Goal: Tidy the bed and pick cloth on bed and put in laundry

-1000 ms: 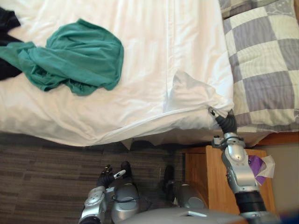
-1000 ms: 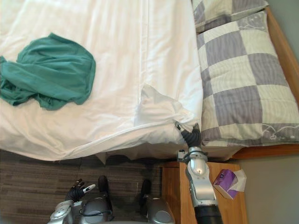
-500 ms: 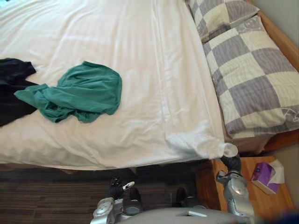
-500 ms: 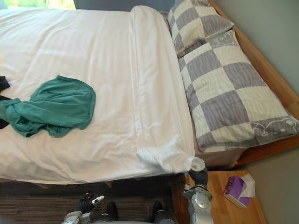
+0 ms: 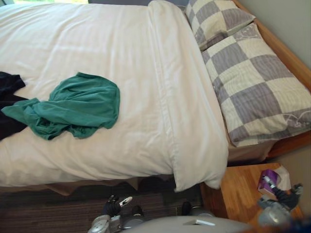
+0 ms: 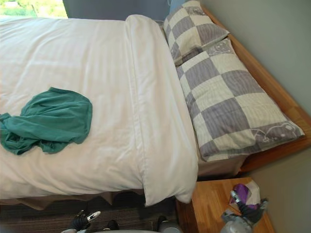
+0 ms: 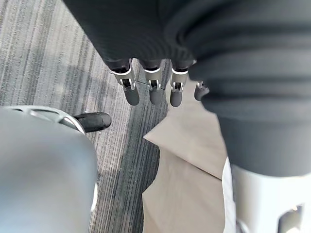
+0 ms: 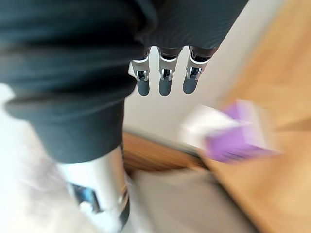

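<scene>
A crumpled green cloth [image 5: 73,111] lies on the white duvet [image 5: 146,58], toward the bed's left side. A black cloth [image 5: 7,104] lies beside it at the left edge. My right hand [image 5: 285,197] hovers over the nightstand next to the bed, apart from the duvet. In its wrist view its fingers [image 8: 164,81] are straight and hold nothing. My left hand [image 5: 114,206] hangs low over the floor by the bed's near edge, fingers [image 7: 151,88] straight and empty. The duvet's near right corner [image 5: 197,170] hangs over the mattress edge.
Two grey-and-cream checkered pillows [image 5: 257,87] lie at the head of the bed, inside a wooden frame [image 5: 286,53]. A wooden nightstand [image 5: 240,191] carries a purple tissue box [image 5: 272,177]. Dark striped carpet [image 5: 48,213] runs along the bed's near side.
My right hand has let go of the duvet's corner and drawn back over the nightstand. The corner now hangs flat. The camera has tilted up, showing more of the bed.
</scene>
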Robot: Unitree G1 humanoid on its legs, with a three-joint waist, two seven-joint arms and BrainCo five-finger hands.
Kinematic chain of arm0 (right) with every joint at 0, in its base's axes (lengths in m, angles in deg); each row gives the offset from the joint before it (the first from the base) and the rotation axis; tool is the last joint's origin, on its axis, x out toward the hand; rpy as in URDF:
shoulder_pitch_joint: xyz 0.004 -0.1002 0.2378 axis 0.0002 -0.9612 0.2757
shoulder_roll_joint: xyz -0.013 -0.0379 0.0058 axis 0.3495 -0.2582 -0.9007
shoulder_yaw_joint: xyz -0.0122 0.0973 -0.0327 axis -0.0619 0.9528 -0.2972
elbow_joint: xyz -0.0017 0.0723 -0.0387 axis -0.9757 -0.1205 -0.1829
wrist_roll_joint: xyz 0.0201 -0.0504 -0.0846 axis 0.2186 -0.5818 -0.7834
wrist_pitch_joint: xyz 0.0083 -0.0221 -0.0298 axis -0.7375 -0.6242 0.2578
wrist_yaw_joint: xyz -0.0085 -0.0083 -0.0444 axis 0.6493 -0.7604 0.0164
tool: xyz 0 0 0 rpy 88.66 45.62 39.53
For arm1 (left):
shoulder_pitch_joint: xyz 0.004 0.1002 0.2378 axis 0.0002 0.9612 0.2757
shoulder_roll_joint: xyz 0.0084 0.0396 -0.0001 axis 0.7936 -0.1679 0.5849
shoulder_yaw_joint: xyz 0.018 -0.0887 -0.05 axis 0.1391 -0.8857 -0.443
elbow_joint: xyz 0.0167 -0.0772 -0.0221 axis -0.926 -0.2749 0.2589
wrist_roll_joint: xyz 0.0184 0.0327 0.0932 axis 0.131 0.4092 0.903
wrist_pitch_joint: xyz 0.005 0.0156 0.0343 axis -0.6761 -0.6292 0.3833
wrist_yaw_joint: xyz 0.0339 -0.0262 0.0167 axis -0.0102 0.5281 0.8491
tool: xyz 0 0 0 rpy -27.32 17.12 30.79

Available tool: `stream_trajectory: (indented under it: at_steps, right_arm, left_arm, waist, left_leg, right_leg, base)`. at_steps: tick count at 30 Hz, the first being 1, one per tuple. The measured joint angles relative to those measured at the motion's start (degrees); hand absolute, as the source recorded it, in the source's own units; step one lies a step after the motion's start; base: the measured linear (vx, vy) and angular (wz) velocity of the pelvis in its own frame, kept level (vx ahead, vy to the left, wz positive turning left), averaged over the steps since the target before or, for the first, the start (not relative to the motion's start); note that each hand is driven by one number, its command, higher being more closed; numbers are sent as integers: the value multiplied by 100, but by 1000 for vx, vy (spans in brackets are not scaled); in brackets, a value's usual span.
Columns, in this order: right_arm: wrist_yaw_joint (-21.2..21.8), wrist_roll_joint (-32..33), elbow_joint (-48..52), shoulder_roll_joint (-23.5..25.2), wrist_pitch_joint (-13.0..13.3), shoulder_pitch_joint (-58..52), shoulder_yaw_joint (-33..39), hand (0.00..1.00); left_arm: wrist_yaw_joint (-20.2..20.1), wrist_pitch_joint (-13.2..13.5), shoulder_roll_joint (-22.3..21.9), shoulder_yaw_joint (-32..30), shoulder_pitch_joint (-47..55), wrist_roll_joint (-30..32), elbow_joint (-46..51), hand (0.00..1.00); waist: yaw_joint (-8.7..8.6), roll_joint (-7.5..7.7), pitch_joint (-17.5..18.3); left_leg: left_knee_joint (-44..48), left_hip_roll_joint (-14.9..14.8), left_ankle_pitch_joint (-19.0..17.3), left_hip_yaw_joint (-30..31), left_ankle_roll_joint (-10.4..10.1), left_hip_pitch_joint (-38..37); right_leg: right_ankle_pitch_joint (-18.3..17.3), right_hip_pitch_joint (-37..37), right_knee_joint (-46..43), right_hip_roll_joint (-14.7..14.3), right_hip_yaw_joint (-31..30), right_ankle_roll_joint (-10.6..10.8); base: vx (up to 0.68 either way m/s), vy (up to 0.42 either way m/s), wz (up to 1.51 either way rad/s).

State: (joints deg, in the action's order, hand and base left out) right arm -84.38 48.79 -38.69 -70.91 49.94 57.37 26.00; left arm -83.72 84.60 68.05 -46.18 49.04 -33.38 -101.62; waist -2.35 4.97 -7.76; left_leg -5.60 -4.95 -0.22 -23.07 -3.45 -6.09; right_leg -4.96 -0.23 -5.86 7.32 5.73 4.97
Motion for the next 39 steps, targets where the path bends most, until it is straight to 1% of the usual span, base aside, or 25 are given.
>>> stream_trajectory:
  at_steps: [2,3,4,5,7,9,10,12,14,15,16,17,18,19,20,22,23,25,28,29,31,34,37,38,39]
  right_arm:
    - [-62,55,597,-31,199,13,197,0]
    - [-10,167,1030,-33,378,27,286,0]
    - [210,443,1395,-36,553,72,334,0]
    - [485,738,1619,-41,646,105,335,100]
    - [1129,1257,1882,-42,694,139,285,100]
    - [2244,2048,2068,-59,682,232,-88,100]
    - [2520,2236,2069,-78,656,277,-205,100]
    - [3401,2883,2068,-260,485,439,-817,100]
    - [3964,3359,2066,-377,314,716,-1418,100]
    - [4130,3519,2063,-402,259,868,-1657,100]
    - [4233,3685,2059,-402,231,1053,-1865,100]
    - [4296,3904,2038,-403,224,1380,-2075,100]
    - [4295,4081,2019,-420,241,1743,-2202,100]
    - [4263,4245,1963,-460,317,2381,-2330,100]
    - [4249,4323,1917,-494,366,2720,-2382,100]
    - [4107,4509,1661,-580,481,3910,-2415,100]
    - [4062,4570,1579,-622,492,4145,-2421,100]
    - [3945,4817,1338,-734,515,4726,-2412,100]
    - [3836,5388,1245,-738,676,4900,-2387,100]
    - [3833,5479,1244,-744,714,4921,-2358,100]
    - [3841,5938,1243,-786,914,5040,-2347,100]
    - [3858,6350,1242,-944,1040,5168,-2282,100]
    - [4063,6850,1139,-952,1159,5191,-1920,100]
    - [4290,7226,1090,-948,1211,5158,-1733,100]
    - [4329,7278,1089,-947,1215,5141,-1709,100]
  left_arm:
    - [-1,31,-6,1,105,-2,1,0]
    - [-3,37,-30,6,205,-2,-2,0]
    - [-4,54,-64,13,320,-5,-3,0]
    - [-2,94,-86,20,399,-7,-10,0]
    - [-2,132,-105,32,483,-7,-25,0]
    - [7,173,-117,123,517,-36,-177,0]
    - [8,187,-103,165,517,-36,-220,0]
    - [11,245,-82,260,512,-41,-239,0]
    - [13,253,-66,367,503,-48,-243,0]
    - [16,253,-54,418,483,-56,-254,0]
    - [15,254,-11,467,428,-69,-275,0]
    - [17,257,34,481,267,-103,-350,0]
    - [20,263,61,513,79,-163,-410,0]
    - [20,280,133,608,-168,-314,-420,0]
    - [22,304,159,657,-296,-379,-422,0]
    - [8,385,145,718,-788,-770,-406,0]
    - [8,403,122,728,-898,-844,-396,0]
    - [14,495,16,824,-1179,-1083,-349,0]
    - [42,500,-202,859,-1364,-1285,-120,0]
    - [44,500,-248,860,-1421,-1311,-86,0]
    - [97,498,-401,876,-1607,-1470,130,0]
    - [268,480,-529,894,-1815,-1694,301,0]
    - [319,463,-635,863,-1988,-1822,302,0]
    - [333,457,-690,830,-2018,-1849,351,0]
    - [341,456,-693,819,-2020,-1850,363,0]
  waist:
    - [-7,-42,33]
    - [-18,-80,57]
    - [-28,-111,80]
    - [-47,-123,96]
    - [-35,-137,104]
    - [-15,-168,143]
    - [-16,-172,152]
    - [-8,-200,160]
    - [44,-238,145]
    - [50,-240,136]
    - [62,-249,93]
    - [132,-276,-7]
    - [184,-239,-108]
    - [213,-247,-369]
    - [218,-271,-516]
    - [279,-396,-1118]
    - [321,-428,-1264]
    - [377,-565,-1623]
    - [479,-693,-1768]
    - [483,-715,-1825]
    - [496,-826,-1962]
    - [494,-963,-2131]
    - [478,-1030,-2189]
    - [453,-1036,-2193]
    - [441,-1036,-2193]
  left_leg:
    - [-21,5,1,-2,8,-1]
    - [-22,11,-7,-1,19,0]
    - [-23,17,-10,0,20,0]
    - [-24,20,-37,5,0,8]
    - [-24,24,-36,14,0,10]
    - [-21,35,-1,48,51,-6]
    - [-21,41,0,69,53,-15]
    - [-11,78,19,178,80,3]
    - [6,109,39,238,108,35]
    - [8,121,49,295,122,92]
    - [8,130,58,354,137,155]
    - [91,138,59,424,139,401]
    - [192,138,54,483,139,642]
    - [301,134,94,521,168,960]
    - [346,138,137,563,177,1106]
    - [389,161,352,672,292,1544]
    - [412,168,388,675,317,1624]
    - [611,198,409,779,336,2008]
    - [761,214,408,776,336,2505]
    - [811,217,408,769,336,2591]
    - [907,213,407,756,335,2969]
    - [1036,206,407,698,336,3352]
    - [1066,208,434,621,353,3630]
    - [1058,211,450,589,343,3712]
    - [1054,211,451,582,343,3715]
  right_leg:
    - [-13,3,-18,5,0,0]
    - [-19,7,-26,10,1,-3]
    - [-20,14,-34,16,3,-3]
    - [-23,21,-33,20,3,-5]
    - [-23,19,-35,25,3,-5]
    - [-21,-15,-39,35,43,-3]
    - [-22,-26,-41,42,47,-3]
    - [-28,-36,-58,78,104,8]
    - [-35,-39,-74,97,160,24]
    - [-33,-11,-83,113,172,28]
    - [-33,19,-96,133,257,28]
    - [-40,212,-170,174,320,25]
    - [-42,424,-274,190,342,20]
    - [-46,716,-377,206,352,8]
    - [-40,860,-425,222,379,0]
    - [51,1283,-569,272,469,-7]
    - [67,1367,-626,284,469,-10]
    - [75,1682,-776,355,517,-9]
    - [73,2218,-1023,462,535,-9]
    - [69,2312,-1079,481,538,-13]
    - [50,2737,-1279,527,552,-34]
    - [21,3178,-1493,586,551,-72]
    - [-8,3553,-1680,640,544,-115]
    - [-21,3693,-1751,659,540,-131]
    - [-24,3706,-1759,660,538,-136]
  base:
    - [-60,3,1]
    - [-32,12,1]
    - [0,0,0]
    - [0,0,0]
    - [-2,7,2]
    - [11,8,6]
    - [23,9,5]
    - [16,13,13]
    - [7,14,21]
    - [-11,21,28]
    - [-57,24,37]
    - [-72,24,39]
    - [-157,12,37]
    - [-142,4,30]
    - [-178,5,35]
    - [-116,17,30]
    - [-74,14,20]
    - [-27,13,20]
    - [41,15,9]
    - [38,8,7]
    - [-3,-4,6]
    - [-11,-6,-1]
    - [-21,-22,-5]
    - [0,0,0]
    - [-1,-26,-5]
